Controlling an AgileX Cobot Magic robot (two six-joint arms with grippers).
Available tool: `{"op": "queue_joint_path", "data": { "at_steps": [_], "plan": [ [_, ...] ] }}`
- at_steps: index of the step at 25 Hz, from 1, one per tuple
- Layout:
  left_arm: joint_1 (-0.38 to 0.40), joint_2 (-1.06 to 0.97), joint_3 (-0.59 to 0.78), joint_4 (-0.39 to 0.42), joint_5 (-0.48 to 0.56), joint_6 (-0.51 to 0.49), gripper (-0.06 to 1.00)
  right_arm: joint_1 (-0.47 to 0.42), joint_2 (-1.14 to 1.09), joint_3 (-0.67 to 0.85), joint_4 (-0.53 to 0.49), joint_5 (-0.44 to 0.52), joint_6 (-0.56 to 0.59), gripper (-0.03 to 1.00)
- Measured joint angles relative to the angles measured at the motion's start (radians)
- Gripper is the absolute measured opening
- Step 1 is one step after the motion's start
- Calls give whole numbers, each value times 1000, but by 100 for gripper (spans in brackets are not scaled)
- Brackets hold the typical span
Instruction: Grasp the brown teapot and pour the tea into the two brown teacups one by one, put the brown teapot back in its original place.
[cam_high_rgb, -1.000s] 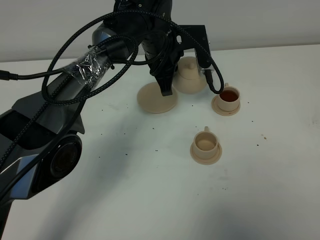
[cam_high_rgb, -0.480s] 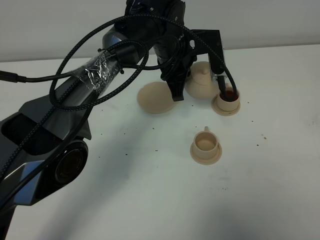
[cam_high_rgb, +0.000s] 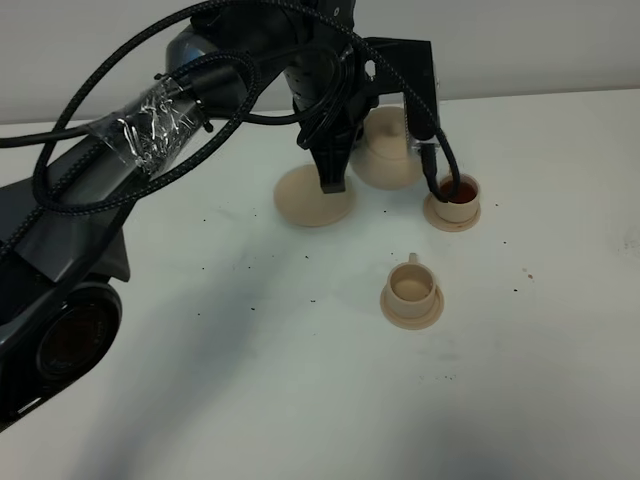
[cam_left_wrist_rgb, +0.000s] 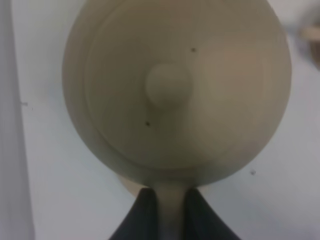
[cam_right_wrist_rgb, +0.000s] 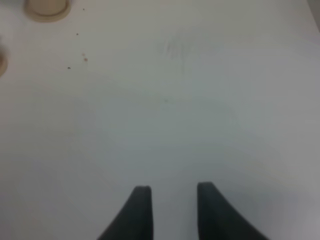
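Observation:
My left gripper (cam_left_wrist_rgb: 170, 217) is shut on the loop handle of the brown teapot (cam_left_wrist_rgb: 175, 90), which the left wrist view shows from above with its knobbed lid. In the high view the teapot (cam_high_rgb: 388, 152) sits upright between the wide round saucer (cam_high_rgb: 315, 197) and the far teacup (cam_high_rgb: 457, 194), with the left gripper (cam_high_rgb: 333, 168) at its left side. The far teacup holds dark tea. The near teacup (cam_high_rgb: 410, 287) stands on its saucer with a pale inside. My right gripper (cam_right_wrist_rgb: 170, 212) is open over bare white table.
The left arm and its looped black cables (cam_high_rgb: 150, 130) span the left half of the white table (cam_high_rgb: 250, 380). Small dark specks dot the surface. A tan saucer rim (cam_right_wrist_rgb: 47, 7) shows at the edge of the right wrist view.
The left arm swung the teapot right to the far teacup's rim, then drew it back left toward the wide saucer. The right gripper has not moved.

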Motion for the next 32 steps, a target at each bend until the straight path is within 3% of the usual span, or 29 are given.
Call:
{"op": "queue_joint_path", "data": {
  "at_steps": [6,15,18,23,32],
  "plan": [
    [0,-92,223,13,-21,0,13,0,0,0,0,0,0,24],
    [0,-274,691,74,-386,-1,13,0,0,0,0,0,0,24],
    [0,-322,801,105,-465,-1,13,0,0,0,0,0,0,24],
    [0,-346,868,111,-532,-9,13,0,0,0,0,0,0,24],
    [-5,-346,871,100,-611,-23,13,0,0,0,0,0,0,24]
  ]
}}
